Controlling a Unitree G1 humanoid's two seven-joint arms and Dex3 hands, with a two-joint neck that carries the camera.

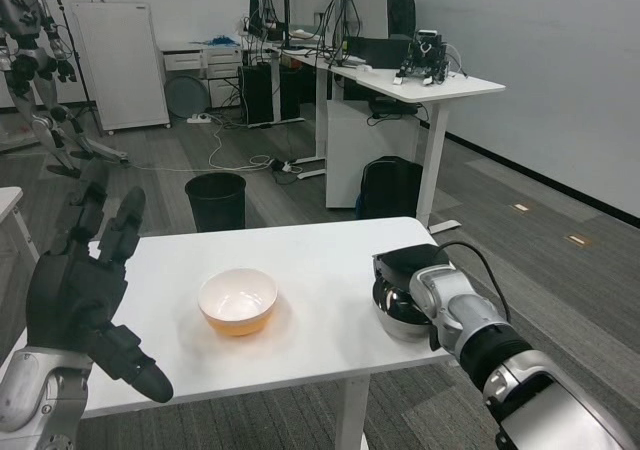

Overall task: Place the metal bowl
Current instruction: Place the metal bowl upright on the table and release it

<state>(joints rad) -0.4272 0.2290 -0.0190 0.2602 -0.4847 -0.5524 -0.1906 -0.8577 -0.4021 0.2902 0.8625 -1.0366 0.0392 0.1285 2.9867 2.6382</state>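
The metal bowl (398,322) sits low at the right front edge of the white table (300,245); I cannot tell whether it touches the tabletop. My right hand (408,268) lies over its rim from above and grips it, hiding most of the bowl's inside. My left hand (85,290) hangs raised over the table's left edge, fingers spread, holding nothing.
An orange bowl with a white inside (238,301) stands at the table's middle, left of the metal bowl. Beyond the table are a black waste bin (216,200), a black backpack (391,186) under a white desk (420,85), and another robot (30,60) at far left.
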